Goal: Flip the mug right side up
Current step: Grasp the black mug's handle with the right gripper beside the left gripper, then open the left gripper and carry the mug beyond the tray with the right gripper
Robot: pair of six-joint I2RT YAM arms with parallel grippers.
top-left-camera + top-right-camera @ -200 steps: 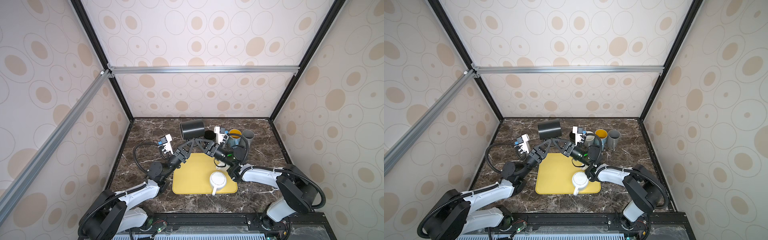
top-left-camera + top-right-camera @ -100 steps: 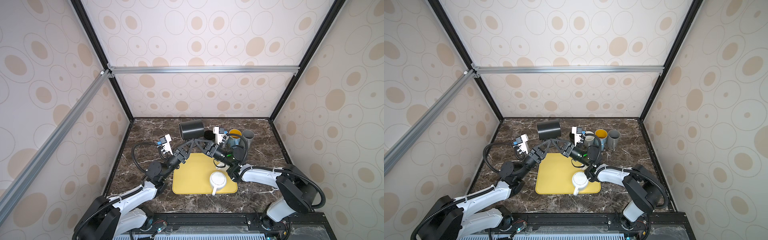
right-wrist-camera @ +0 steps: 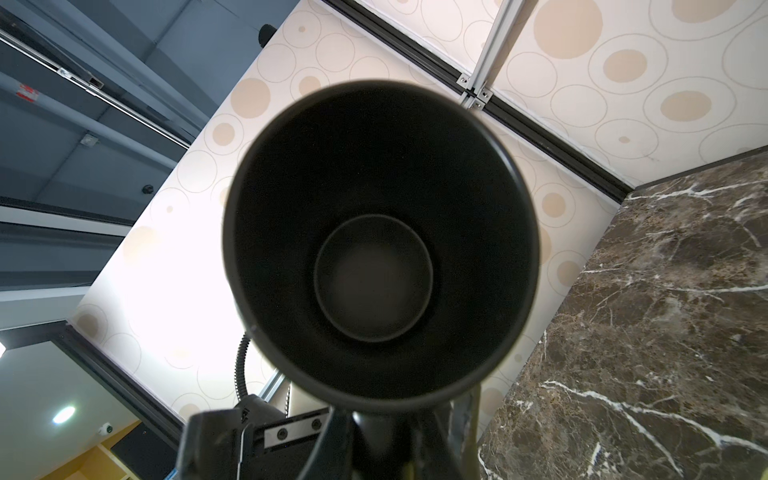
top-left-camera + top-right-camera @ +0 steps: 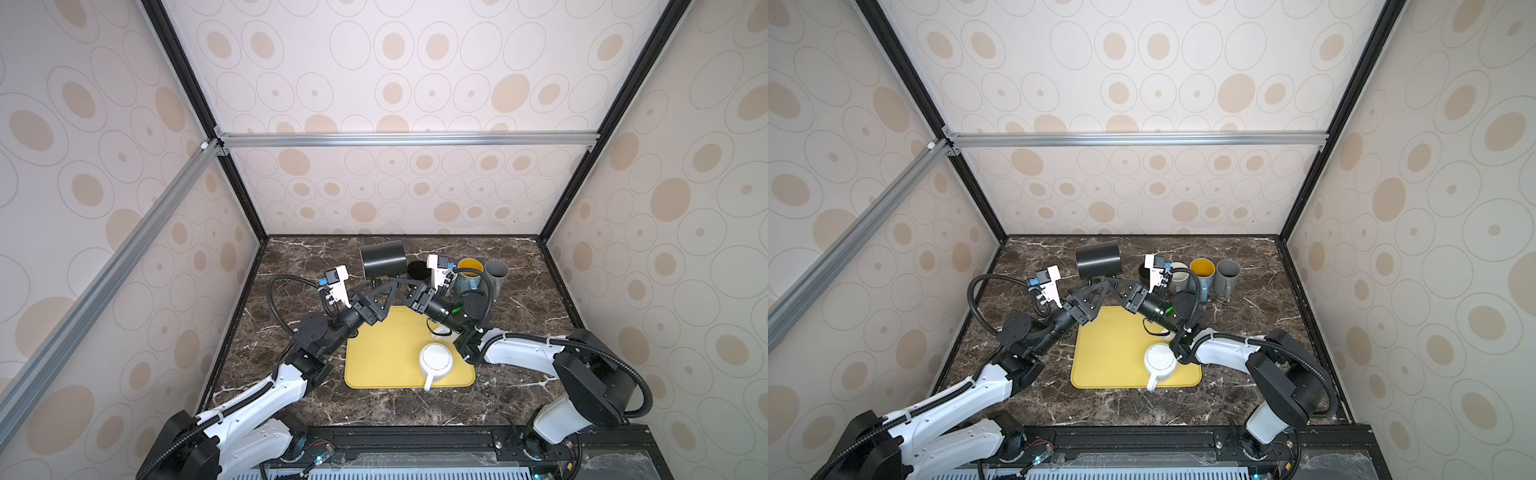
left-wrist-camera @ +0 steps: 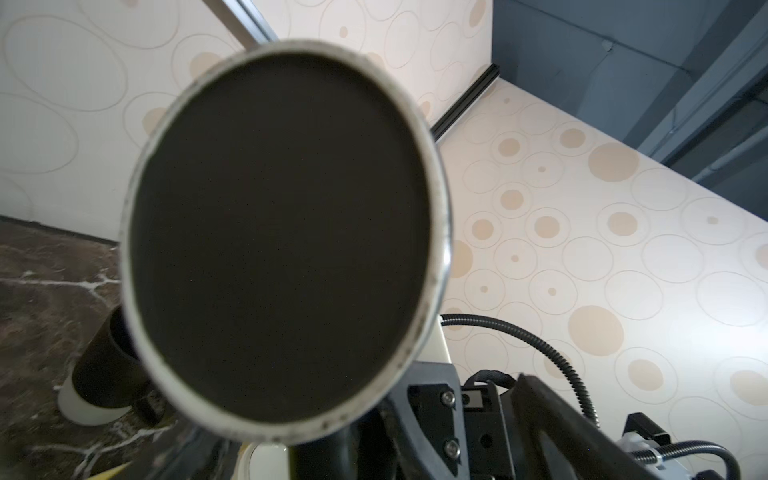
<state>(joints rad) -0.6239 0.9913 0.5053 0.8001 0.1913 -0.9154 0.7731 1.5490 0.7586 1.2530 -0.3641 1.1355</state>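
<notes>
- The black mug (image 4: 382, 259) is up in the air over the back of the table (image 4: 324, 400). It lies on its side, with its mouth toward the right arm.
- The right gripper (image 4: 402, 286) pinches the mug's handle tight.
- The left gripper (image 4: 380, 297) is just beside the mug, with its fingers spread apart.

Overhead stereo; wrists close to mug (image 5: 286, 232)

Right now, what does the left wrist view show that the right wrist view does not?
Only left wrist: the black mug's flat underside with its pale ring, plus another cup on the table. Only right wrist: the mug's open mouth and dark inside. Both: the same mug in the air above the marble table, and the dotted walls.
</notes>
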